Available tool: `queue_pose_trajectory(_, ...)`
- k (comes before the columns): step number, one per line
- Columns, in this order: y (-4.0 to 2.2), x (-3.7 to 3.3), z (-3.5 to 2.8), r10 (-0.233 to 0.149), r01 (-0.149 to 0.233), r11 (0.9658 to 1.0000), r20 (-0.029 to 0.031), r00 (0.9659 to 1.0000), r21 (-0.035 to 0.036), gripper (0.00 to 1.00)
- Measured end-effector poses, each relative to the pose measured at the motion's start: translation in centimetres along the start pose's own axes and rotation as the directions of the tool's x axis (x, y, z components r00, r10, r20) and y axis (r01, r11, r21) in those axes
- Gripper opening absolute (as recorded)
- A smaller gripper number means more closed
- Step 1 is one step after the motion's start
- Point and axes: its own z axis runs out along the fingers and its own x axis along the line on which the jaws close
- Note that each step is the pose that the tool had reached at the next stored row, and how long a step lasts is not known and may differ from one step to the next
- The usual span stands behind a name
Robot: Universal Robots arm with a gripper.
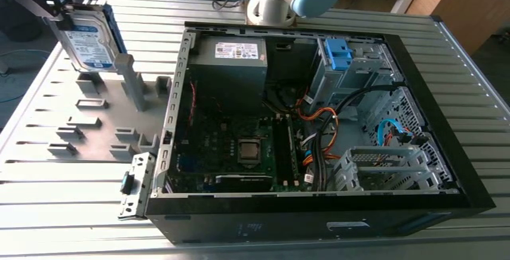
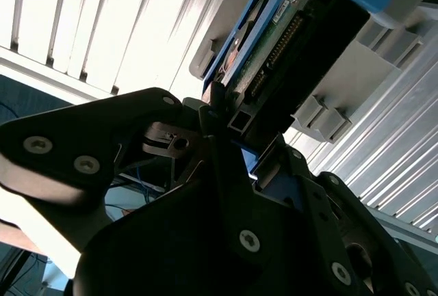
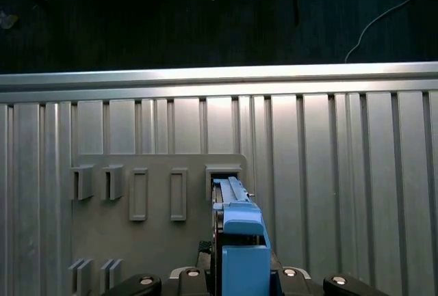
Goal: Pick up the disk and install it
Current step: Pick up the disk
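Note:
The disk [image 1: 89, 40] stands on edge at the far corner of the table on the exterior view's left, label facing out, blue rails along its sides. My gripper [image 1: 54, 4] is shut on its upper end. Its lower end sits at the grey holder plate [image 1: 95, 113], beside a tall grey post [image 1: 131, 83]; I cannot tell whether it rests in its slot. In the second wrist view the black fingers [image 2: 217, 122] clamp the disk [image 2: 294, 43] at its connector end. In the first wrist view the disk [image 3: 236, 238] stands over a slot [image 3: 222, 173] of the plate.
An open computer case [image 1: 446, 122] lies on the slatted metal table [image 1: 71, 188] on the exterior view's right. Inside are a grey power-supply box [image 1: 231, 63], a blue bracket [image 1: 338, 54] at a drive bay, cables [image 1: 319, 122] and a metal cage [image 1: 383, 167]. The arm's base [image 1: 275, 3] stands behind the case.

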Motion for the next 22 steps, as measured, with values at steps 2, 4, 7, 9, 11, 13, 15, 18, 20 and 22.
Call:
queue_pose_trajectory(2,0.0,0.0,-0.11,0.0,0.0,1.0,0.0,1.0,-0.0001,0.36)
queue_pose_trajectory(4,0.0,0.0,-0.22,0.0,0.0,1.0,0.0,1.0,-0.0001,0.36)
queue_pose_trajectory(7,0.01,-0.01,-0.39,0.0,0.0,1.0,-0.0001,1.0,-0.0001,0.36)
queue_pose_trajectory(9,0.01,-0.01,-0.48,0.0,0.0,1.0,0.0,1.0,0.0,0.36)
queue_pose_trajectory(11,0.01,-0.01,-0.57,0.0,0.0,1.0,0.0,1.0,0.0001,0.36)
queue_pose_trajectory(13,0.01,-0.01,-0.65,0.0,0.0,1.0,0.0,1.0,0.0,0.36)
queue_pose_trajectory(15,0.02,-0.01,-0.75,0.0,0.0,1.0,0.0,1.0,0.0,0.36)
queue_pose_trajectory(18,0.02,-0.01,-0.89,0.0,0.0,1.0,0.0,1.0,0.0,0.36)
queue_pose_trajectory(20,0.02,-0.01,-0.98,0.0,0.0,1.0,0.0,1.0,0.0,0.36)
queue_pose_trajectory(22,0.02,-0.02,-1.08,0.0,0.0,1.0,0.0,1.0,-0.0001,0.36)
